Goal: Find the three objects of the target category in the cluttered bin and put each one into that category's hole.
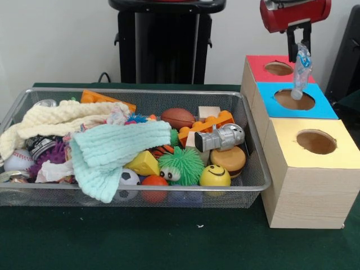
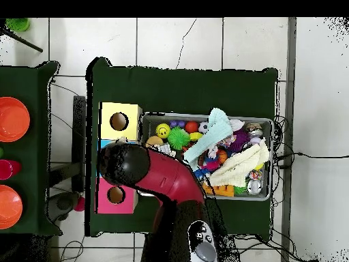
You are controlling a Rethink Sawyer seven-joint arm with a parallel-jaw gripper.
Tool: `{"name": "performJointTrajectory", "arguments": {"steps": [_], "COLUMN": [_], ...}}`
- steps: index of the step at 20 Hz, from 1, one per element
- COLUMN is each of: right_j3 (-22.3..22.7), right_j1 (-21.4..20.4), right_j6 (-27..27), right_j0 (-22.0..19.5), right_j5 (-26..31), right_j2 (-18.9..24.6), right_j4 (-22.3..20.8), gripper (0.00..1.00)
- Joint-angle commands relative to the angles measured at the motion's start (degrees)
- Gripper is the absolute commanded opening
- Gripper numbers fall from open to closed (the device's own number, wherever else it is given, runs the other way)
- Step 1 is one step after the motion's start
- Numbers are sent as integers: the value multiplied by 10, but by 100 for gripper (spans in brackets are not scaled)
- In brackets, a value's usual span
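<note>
Green-clothed table (image 1: 169, 247) carried wire mesh bin (image 1: 256, 169), heaped with toys and cloths; mint knitted cloth (image 1: 112, 151) draped over its middle, likely hiding more. Wooden three-hole box (image 1: 306, 191) stood against bin's right edge, tops red, blue, yellow. Red-and-black arm's gripper (image 1: 299, 46) hung over blue-topped hole (image 1: 295, 99), fingers pinched tight on crumpled clear plastic bottle (image 1: 301, 70), dangling just above hole, presumably lined up for drop.

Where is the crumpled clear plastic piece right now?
In the front view, the clear plastic piece hangs from the gripper at upper right, directly over the blue box's hole, just in front of the red box.
</note>
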Motion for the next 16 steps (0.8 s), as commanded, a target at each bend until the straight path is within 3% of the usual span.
{"name": "performJointTrajectory", "arguments": {"steps": [1, 16], "right_j3": [46, 51], "right_j1": [41, 58], "right_j6": [121, 115], "right_j0": [10, 11], "right_j5": [-33, -63], "right_j2": [35, 38], "right_j4": [5, 8], "gripper": [0, 0]}}
